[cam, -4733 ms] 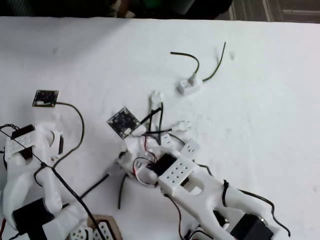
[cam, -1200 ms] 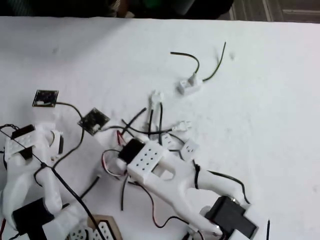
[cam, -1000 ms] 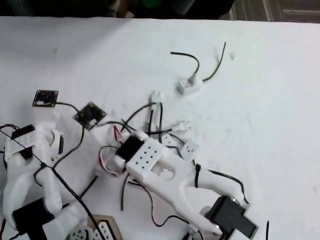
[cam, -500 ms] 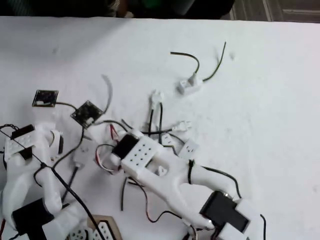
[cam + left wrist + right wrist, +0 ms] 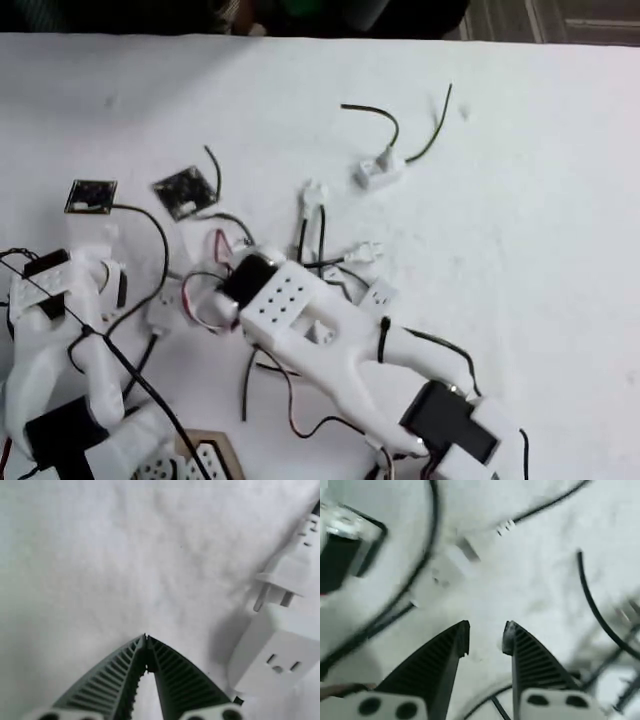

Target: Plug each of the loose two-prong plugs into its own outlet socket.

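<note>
White-clothed table (image 5: pixel 540 300). R arm (image 5: pixel 300 315) lies across its middle. R gripper (image 5: pixel 486 635) is narrowly parted w/ nothing betw. the fingers, over cloth & dark cords (image 5: pixel 434 515). L gripper (image 5: pixel 146 652) is pinched closed, empty. Just beside it sits an outlet socket (image 5: pixel 277 660). A two-prong plug (image 5: pixel 287 577) lies w/ prongs at the socket's edge, not inserted.

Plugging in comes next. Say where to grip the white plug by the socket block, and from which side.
Grip the white plug by its ribbed body, behind the prongs, coming down from above. It lies flat, prongs toward the socket block, cord off the far end, so its long sides look free.
</note>
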Motion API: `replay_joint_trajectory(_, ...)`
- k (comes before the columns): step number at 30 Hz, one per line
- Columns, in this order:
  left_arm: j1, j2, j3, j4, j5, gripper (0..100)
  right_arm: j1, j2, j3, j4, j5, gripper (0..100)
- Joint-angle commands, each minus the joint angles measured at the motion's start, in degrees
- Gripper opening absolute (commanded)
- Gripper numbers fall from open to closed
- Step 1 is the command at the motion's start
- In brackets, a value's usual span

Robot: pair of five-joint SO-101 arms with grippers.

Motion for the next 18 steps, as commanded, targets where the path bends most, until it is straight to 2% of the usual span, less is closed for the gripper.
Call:
replay_joint_trajectory(1,0.8,-2.6,-0.7,-0.3,0.0,2,5.6,-4.8,0.9,6.5,-0.4,11.2)
replay_joint_trajectory(4,1.9,-2.6,-2.5,0.7,-4.1,2,10.1,-10.4,3.5,11.5,0.1,11.1)
replay_joint_trajectory(7,3.6,-2.6,-5.5,3.2,-7.8,2,14.1,-17.7,8.0,14.0,4.1,11.1)
replay_joint_trajectory(12,10.1,-2.2,-8.7,9.4,-8.4,2,19.9,-32.9,18.7,13.8,7.3,11.1)
replay_joint_trajectory(16,17.0,-2.2,-8.6,11.6,-7.9,2,22.5,-44.6,26.3,13.8,8.9,11.1)
replay_joint_trajectory(18,18.3,-2.2,-8.8,12.4,-7.9,2,23.5,-50.2,29.8,13.8,9.4,11.1)
